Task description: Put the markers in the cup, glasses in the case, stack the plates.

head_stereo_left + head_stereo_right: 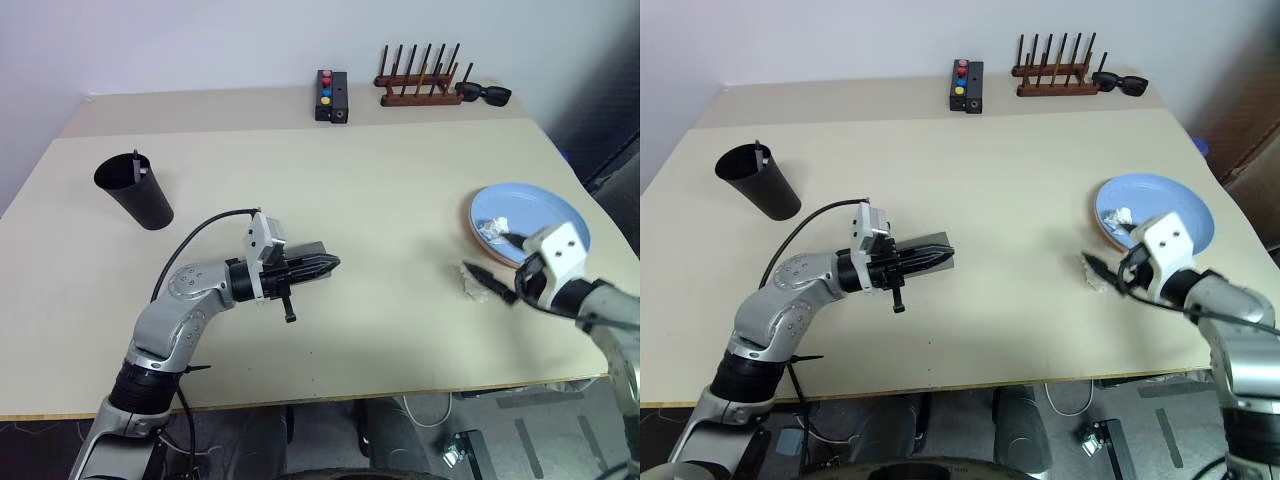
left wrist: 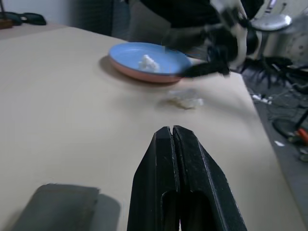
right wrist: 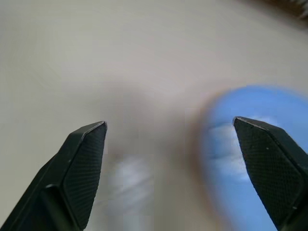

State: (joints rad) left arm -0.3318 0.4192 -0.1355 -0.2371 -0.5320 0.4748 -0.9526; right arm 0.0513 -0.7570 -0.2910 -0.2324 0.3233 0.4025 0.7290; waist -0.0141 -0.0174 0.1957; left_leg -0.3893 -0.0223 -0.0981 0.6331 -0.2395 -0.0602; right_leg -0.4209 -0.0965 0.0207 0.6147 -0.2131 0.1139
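A black cup (image 1: 135,192) stands at the table's left with a marker (image 1: 137,166) sticking out of it. My left gripper (image 1: 333,264) is shut and empty. It points level to the right, just in front of the shut grey case (image 2: 57,208). The light blue plate (image 1: 535,215) lies on the pink plate (image 2: 144,77), whose rim shows beneath it. My right gripper (image 3: 169,124) is open and empty at the plates' near left edge. The glasses lie beside the wooden rack.
One white crumpled scrap (image 1: 495,228) lies on the blue plate, another (image 1: 470,285) on the table beside it. At the back stand a wooden rack (image 1: 420,85), black sunglasses (image 1: 485,94) and a black box with coloured buttons (image 1: 332,97).
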